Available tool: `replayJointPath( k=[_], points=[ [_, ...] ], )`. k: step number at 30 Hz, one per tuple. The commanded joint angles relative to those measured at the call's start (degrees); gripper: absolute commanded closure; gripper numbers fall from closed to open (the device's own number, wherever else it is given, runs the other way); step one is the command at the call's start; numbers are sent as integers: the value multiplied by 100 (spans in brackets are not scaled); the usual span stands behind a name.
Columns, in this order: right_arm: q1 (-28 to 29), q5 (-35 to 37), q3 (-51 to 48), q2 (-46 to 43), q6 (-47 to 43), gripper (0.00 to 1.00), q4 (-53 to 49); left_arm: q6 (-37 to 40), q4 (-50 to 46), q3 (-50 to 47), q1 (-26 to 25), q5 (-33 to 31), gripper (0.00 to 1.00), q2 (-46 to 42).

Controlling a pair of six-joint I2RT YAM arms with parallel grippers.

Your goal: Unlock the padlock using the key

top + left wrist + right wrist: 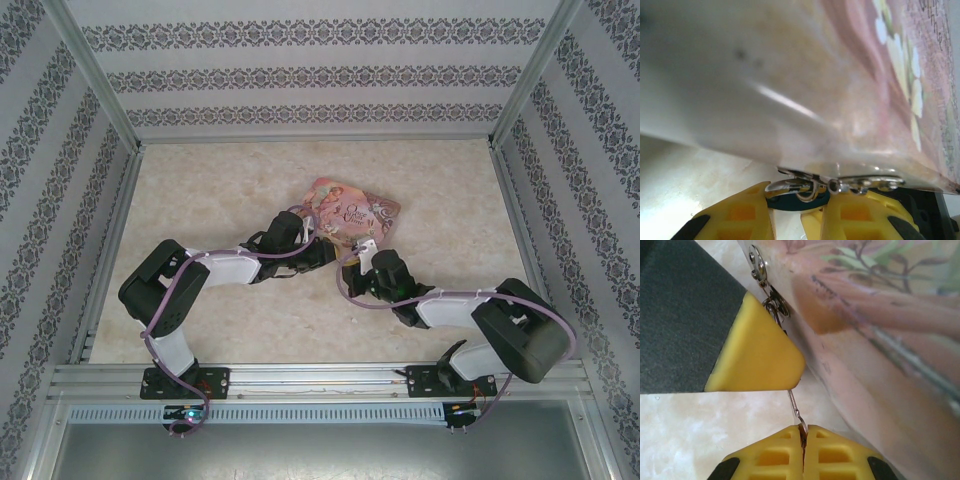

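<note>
Padlock (796,202), tiny, blue-bodied with a thin silvery shackle, hangs at the metal hasp (867,181) on the side of the decorated pink tin (790,80), near the table (685,180). My left gripper (797,216) is nearly closed, pinching its body. My right gripper (803,452) is clamped fully on the thin silvery key (795,409), whose tip disappears behind the left's yellow finger (760,350); whether it's seated, I can't tell. Next, I judge: push home, then twist. The tin wall crowds one side; open table lies behind me.
</note>
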Motion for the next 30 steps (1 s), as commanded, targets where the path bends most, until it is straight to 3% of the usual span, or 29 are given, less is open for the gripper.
replayJointPath(
  k=[1, 30],
  points=[
    [7, 102, 159, 102, 32, 100, 130, -210, 247, 133, 39, 371, 82, -109],
    [-115, -144, 337, 559, -368, 100, 1523, -293, 12, 248, 39, 503, 83, -178]
  ],
)
